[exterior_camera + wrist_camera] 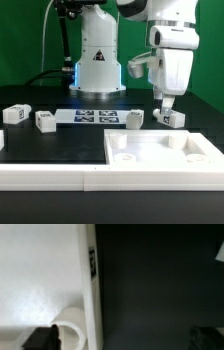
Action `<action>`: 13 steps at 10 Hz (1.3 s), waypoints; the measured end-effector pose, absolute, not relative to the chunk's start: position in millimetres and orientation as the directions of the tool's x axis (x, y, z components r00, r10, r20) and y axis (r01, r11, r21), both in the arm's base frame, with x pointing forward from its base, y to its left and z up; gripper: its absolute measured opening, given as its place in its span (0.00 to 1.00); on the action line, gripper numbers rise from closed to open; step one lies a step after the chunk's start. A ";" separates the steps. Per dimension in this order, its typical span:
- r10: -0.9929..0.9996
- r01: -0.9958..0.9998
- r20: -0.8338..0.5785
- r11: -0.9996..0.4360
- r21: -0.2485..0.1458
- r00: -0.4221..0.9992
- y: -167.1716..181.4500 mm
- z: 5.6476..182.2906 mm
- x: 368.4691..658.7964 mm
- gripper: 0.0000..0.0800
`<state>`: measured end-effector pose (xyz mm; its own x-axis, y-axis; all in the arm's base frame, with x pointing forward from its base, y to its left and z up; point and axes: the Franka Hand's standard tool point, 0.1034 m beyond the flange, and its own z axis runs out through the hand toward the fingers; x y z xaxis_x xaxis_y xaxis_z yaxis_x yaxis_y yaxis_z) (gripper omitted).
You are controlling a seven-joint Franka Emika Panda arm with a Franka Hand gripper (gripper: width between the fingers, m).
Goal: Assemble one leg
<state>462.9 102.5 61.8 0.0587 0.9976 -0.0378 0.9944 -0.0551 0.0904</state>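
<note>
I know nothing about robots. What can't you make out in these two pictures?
Exterior view: whether the gripper touches the leg next to it; the spot is too small to tell.
Exterior view: the arm above its wrist, cut off by the picture's edge.
Wrist view: the tag, blurred and seen nearly edge-on, so unreadable.
Wrist view: the fingertips, dark and cut off by the picture's edge.

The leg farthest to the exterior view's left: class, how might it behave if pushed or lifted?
The leg looks blocky and flat-faced, so a push would probably slide it, not roll it. It sits low on the table, so tipping seems unlikely. Small and solid-looking, it is likely stiff and light.
</note>
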 end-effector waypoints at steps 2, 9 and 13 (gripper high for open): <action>0.997 0.994 -0.038 -0.057 0.088 0.061 101.9 60.6 462.8 0.81; 0.668 0.667 0.087 -0.743 0.044 0.739 124.9 49.4 437.0 0.81; 0.452 0.455 0.095 -0.891 -0.002 0.887 150.4 47.3 426.6 0.81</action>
